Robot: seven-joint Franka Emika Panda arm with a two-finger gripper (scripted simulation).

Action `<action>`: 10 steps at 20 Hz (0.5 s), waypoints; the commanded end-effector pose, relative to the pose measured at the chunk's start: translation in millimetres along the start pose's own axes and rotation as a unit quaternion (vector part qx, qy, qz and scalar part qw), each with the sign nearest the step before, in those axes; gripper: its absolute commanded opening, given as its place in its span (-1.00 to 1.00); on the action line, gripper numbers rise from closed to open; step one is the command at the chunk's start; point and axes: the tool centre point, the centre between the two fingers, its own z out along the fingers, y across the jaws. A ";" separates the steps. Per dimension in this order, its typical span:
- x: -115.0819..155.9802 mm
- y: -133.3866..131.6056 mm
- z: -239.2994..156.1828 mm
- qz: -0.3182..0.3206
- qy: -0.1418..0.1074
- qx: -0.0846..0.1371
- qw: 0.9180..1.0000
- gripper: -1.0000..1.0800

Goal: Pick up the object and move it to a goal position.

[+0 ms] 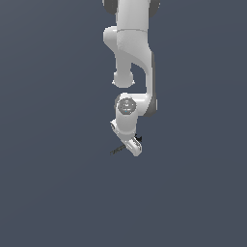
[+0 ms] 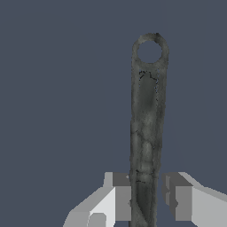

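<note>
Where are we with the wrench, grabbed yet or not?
Done: the gripper straddles the wrench handle, a finger on each side. In hand: closing; one finger looks against the handle, a gap shows beside the other. Left: lifting and moving it; no goal marker is visible.

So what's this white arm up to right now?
It is a robot arm working on a small dark wrench, which it is meant to pick up and carry to another spot. Its gripper has its two fingers on either side of the wrench's handle. One finger sits against the handle, while a narrow gap shows by the other, so I can't tell whether the grip has closed. In the exterior view the wrench pokes out beside the gripper.
</note>
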 end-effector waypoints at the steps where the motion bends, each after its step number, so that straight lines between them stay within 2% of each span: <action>1: 1.7 1.1 -4.7 0.000 0.000 0.000 1.000 -1.00; 10: 18.0 16.6 -50.8 0.000 0.000 0.001 1.000 -1.00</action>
